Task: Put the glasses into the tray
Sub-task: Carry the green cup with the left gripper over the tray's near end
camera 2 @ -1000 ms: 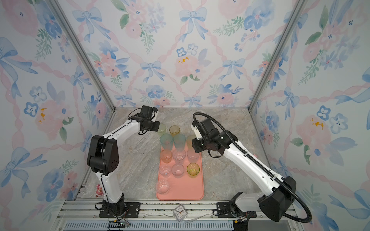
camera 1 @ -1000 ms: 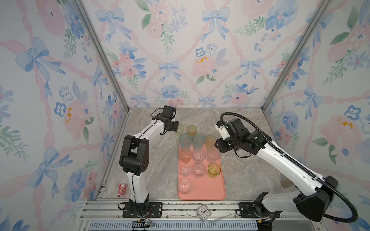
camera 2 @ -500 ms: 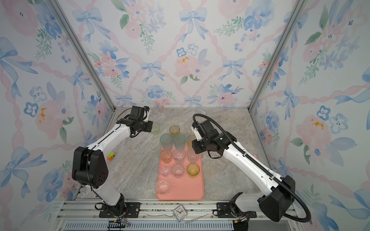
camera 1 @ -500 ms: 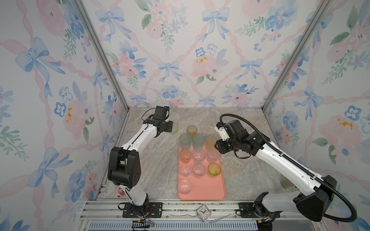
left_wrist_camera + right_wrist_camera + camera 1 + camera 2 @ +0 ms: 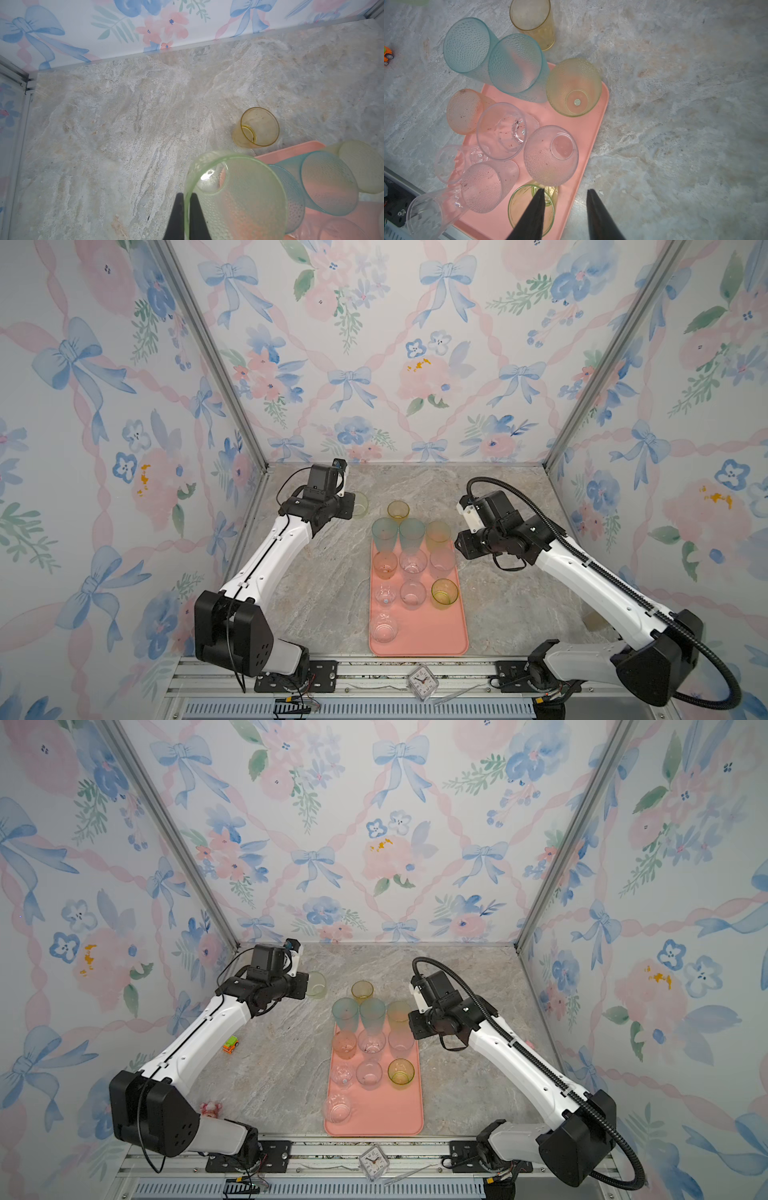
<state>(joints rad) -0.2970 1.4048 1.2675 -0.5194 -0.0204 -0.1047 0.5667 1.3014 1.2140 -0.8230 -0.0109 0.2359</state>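
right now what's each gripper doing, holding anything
Left gripper: closed on the rim of the green glass.
Right gripper: open, holding nothing.

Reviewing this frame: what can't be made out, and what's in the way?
Left gripper jaws: covered by the wrist housing in both top views; only the left wrist view shows them pinching the green glass rim.
Whether that glass is lifted or resting on the table: the left wrist view shows it lifted.
Right gripper jaws: under its wrist in both top views.
Toy car: cut by the right wrist view's edge.
Clock: too small to read.
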